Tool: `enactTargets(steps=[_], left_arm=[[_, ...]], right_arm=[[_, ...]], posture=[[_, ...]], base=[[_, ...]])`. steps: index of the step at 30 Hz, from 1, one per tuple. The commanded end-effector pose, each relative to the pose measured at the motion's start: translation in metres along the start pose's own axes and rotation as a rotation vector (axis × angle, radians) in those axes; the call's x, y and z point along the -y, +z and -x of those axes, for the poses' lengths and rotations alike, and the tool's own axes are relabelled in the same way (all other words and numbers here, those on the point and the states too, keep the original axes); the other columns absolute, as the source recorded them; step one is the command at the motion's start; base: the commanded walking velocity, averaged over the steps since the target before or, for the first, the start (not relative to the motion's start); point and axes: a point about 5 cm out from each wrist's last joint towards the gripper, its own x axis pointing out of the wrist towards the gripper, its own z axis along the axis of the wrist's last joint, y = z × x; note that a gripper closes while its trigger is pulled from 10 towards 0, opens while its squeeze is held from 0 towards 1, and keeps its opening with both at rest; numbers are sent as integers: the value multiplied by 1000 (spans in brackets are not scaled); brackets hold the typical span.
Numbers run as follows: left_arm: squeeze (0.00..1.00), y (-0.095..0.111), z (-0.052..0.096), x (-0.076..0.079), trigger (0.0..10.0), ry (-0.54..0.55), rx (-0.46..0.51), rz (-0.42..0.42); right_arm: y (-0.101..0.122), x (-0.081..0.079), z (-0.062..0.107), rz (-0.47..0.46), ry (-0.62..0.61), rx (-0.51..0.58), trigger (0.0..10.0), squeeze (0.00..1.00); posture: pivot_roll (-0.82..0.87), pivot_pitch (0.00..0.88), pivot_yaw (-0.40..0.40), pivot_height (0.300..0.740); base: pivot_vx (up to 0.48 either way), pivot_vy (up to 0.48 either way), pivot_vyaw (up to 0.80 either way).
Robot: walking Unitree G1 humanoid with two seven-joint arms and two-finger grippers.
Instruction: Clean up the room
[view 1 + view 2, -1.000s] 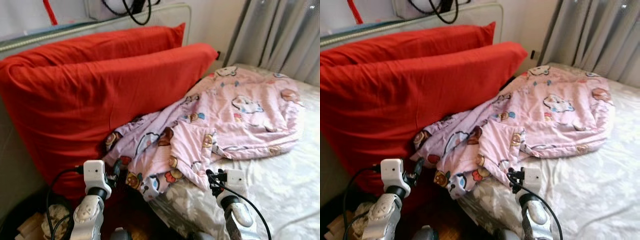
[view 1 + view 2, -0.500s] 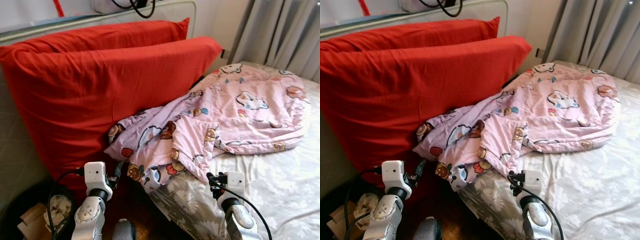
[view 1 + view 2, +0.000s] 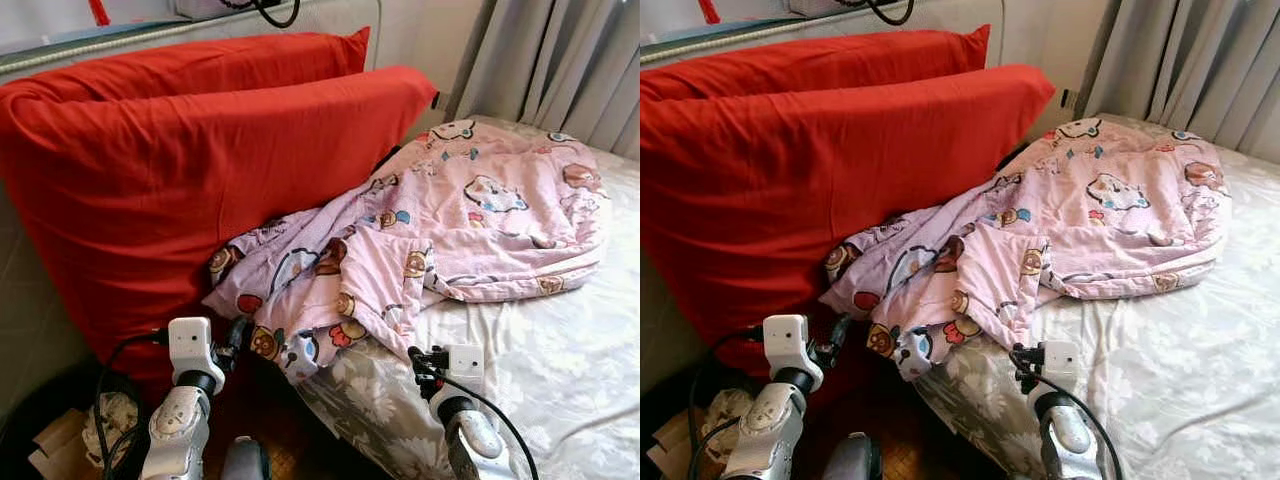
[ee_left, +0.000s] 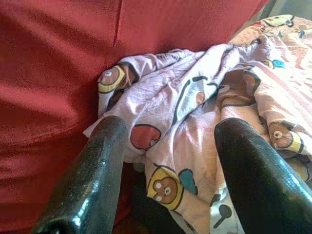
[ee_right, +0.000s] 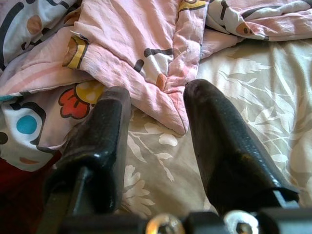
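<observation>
A crumpled pink blanket (image 3: pixel 450 215) with cartoon prints lies across the bed, its corner hanging over the near edge. Two big red pillows (image 3: pixel 190 170) lean against the headboard on the left. My left gripper (image 4: pixel 168 170) is open, held low beside the bed, its fingers (image 4: pixel 92 180) pointing at the blanket's hanging corner (image 4: pixel 170 141) and the red pillow. My right gripper (image 5: pixel 153 141) is open just above the sheet, with a folded edge of the blanket (image 5: pixel 146 58) lying ahead of its fingertips. Nothing is held by either one.
The bed's grey floral sheet (image 3: pixel 560 360) spreads to the right. Grey curtains (image 3: pixel 570 60) hang behind the bed. A dark bin with crumpled paper (image 3: pixel 70 435) sits on the floor at the lower left, beside the wooden floor (image 3: pixel 280 440).
The whole picture shifts slightly between frames, so the camera has moved. Both arms stay low in front, and the blanket and pillows lie as before.
</observation>
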Motion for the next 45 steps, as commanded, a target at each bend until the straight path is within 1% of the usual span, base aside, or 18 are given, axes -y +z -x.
enactTargets(steps=[1, 5, 8, 11, 13, 18, 22, 25, 30, 34, 36, 38, 44, 45], left_arm=[[0, -1, -2, 2, 10000, -13, -15, 0], [0, -1, -2, 4, 10000, -20, -17, -3], [0, -1, -2, 4, 10000, -19, -18, -7], [0, -1, -3, 4, 10000, -19, -19, -8], [0, -1, -3, 4, 10000, -21, -18, -7], [0, 0, -5, 6, 10000, -24, -15, -5], [0, 0, -5, 7, 10000, -27, -14, -4], [0, 0, -5, 7, 10000, -30, -13, -6], [0, 1, -5, 6, 10000, -32, -12, -10], [0, 2, -7, 5, 10000, -47, -15, -21], [0, 4, -9, 5, 10000, -69, -18, -25], [0, 4, -10, 4, 10000, -76, -23, -29], [0, 11, -16, 2, 10000, -79, -12, -40], [0, 13, -18, 2, 10000, -82, -4, -43]], right_arm=[[1, 0, -1, 0, -2, 1, 10000, 0], [-1, 0, -1, -1, 7, -12, 10000, 0], [0, -2, -1, 24, 42, -12, 10000, 0], [0, -4, -1, 38, 58, -3, 10000, 0], [-1, -6, 0, 28, 64, -3, 10000, 0], [-4, -6, 0, 0, 34, -20, 10000, 0], [-4, -5, 0, -2, 24, -20, 10000, 0], [-3, -1, 1, 5, -17, -15, 10000, 0], [-2, 9, 0, -43, -84, -25, 10000, 0], [-2, 11, -1, -40, -99, -45, 10000, 0], [-3, 13, -2, -21, -120, -73, 10000, 0], [-3, 13, -3, -15, -125, -85, 10000, 0], [-1, 10, -6, -36, -111, -100, 10000, 0], [0, 8, -8, -31, -96, -109, 10000, 0]], posture=[[46, 26, -42, 627], [47, 26, -42, 627], [50, 25, -43, 627], [49, 25, -42, 627], [50, 25, -42, 627], [49, 29, -41, 627], [49, 29, -41, 627], [46, 32, -39, 627], [46, 38, -35, 627], [43, 52, -33, 627], [45, 70, -31, 627], [48, 80, -31, 627], [55, 113, -32, 627], [60, 135, -33, 627]], base=[[0, 0, 0], [0, 0, 0], [92, 0, 0], [282, 0, 550], [285, 0, 800], [292, 0, 0], [297, 0, 0], [304, 0, 0], [302, 0, 0], [291, 0, 0], [0, 0, 0], [0, 0, 0], [0, 0, 0], [0, 0, 0]])
